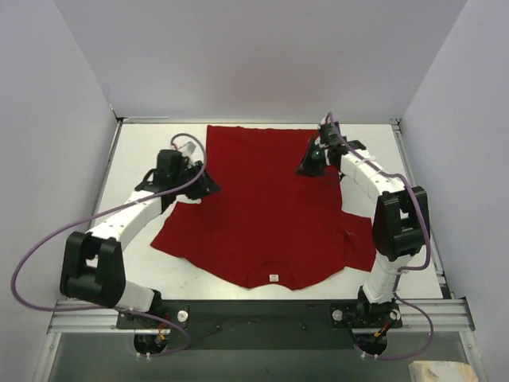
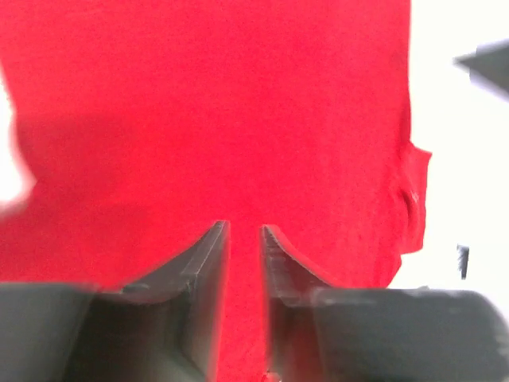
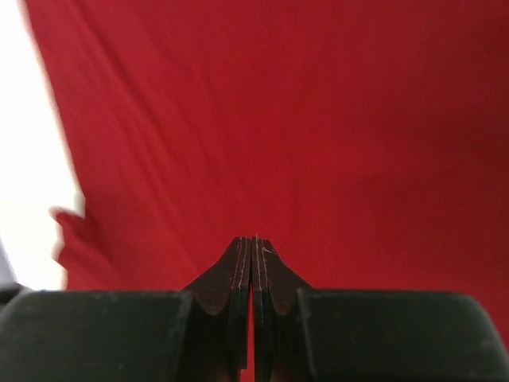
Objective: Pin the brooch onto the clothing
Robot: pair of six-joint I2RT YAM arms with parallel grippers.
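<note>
Left tool [image 1: 208,185] first: it hangs well above the left edge of the T-shirt [image 1: 262,207], just above where the sleeve [image 1: 176,231] branches off. In my left wrist view its two fingers [image 2: 208,263] stand a little apart, with a narrow strip of red cloth showing through the gap. The tips hang well above the cloth, and nothing is pinched between them.

Moving right, the T-shirt lies spread flat on the white tabletop [image 1: 143,151], filling most of the middle. Its collar points toward my bases at the near edge, with the small white label [image 1: 273,278] showing there, and the hem lies toward the far wall. Both sleeves fan out to the sides near the front. The cloth is plain red with soft folds running across it.

Further right, my right tool [image 1: 306,165] is raised over the far right part of the T-shirt, close to its side edge. In my right wrist view its fingers [image 3: 238,270] are pressed together with no gap at the tips, and I see nothing caught between them. Red cloth fills that view, with a strip of bare tabletop at the left.
</note>
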